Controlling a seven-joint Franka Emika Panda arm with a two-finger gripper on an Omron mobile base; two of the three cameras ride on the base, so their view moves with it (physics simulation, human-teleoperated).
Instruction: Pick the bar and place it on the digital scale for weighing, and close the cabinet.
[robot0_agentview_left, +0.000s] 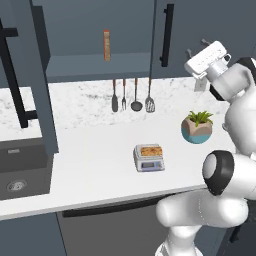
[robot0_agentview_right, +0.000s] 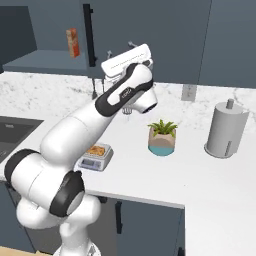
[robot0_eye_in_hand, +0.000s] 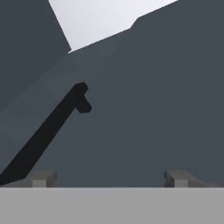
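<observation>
The golden-brown bar (robot0_agentview_left: 149, 150) (robot0_agentview_right: 96, 149) lies flat on the silver plate of the light-grey digital scale (robot0_agentview_left: 149, 163) (robot0_agentview_right: 93, 161) on the white counter. Above it, the slate-blue cabinet (robot0_agentview_left: 182, 30) (robot0_agentview_right: 165, 35) has its left door (robot0_agentview_left: 41, 85) swung open toward me, while its right door is closed. My gripper (robot0_agentview_left: 196, 49) (robot0_agentview_right: 120, 49) (robot0_eye_in_hand: 109, 179) is raised high in front of the closed right door and stands open, with nothing between its fingers. In the hand view that door's black bar handle (robot0_eye_in_hand: 46, 133) runs diagonally at the left.
A tall thin orange box (robot0_agentview_left: 106, 45) (robot0_agentview_right: 72, 42) stands on the open cabinet's shelf. Utensils (robot0_agentview_left: 132, 96) hang on the backsplash. A potted plant (robot0_agentview_left: 197, 127) (robot0_agentview_right: 162, 137) sits right of the scale, a paper towel roll (robot0_agentview_right: 226, 130) further right, and a sink (robot0_agentview_left: 20, 172) at the left.
</observation>
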